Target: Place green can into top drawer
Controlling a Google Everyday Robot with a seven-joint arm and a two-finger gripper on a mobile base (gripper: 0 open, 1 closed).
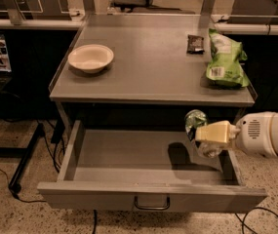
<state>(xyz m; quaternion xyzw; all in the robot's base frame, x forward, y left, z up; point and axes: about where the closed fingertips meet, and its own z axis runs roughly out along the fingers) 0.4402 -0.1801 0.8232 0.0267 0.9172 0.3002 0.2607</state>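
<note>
The green can is dark green with a pale print and is held in my gripper, whose cream fingers are shut around it. The can hangs tilted over the right part of the open top drawer, just below the table's front edge, and casts a shadow on the drawer floor. The drawer is pulled fully out; its grey front panel carries a small dark bar handle. My white arm comes in from the right.
On the grey table top stand a cream bowl at the left, a light-green chip bag at the right and a small dark packet to the left of it. Cables lie on the floor at both sides.
</note>
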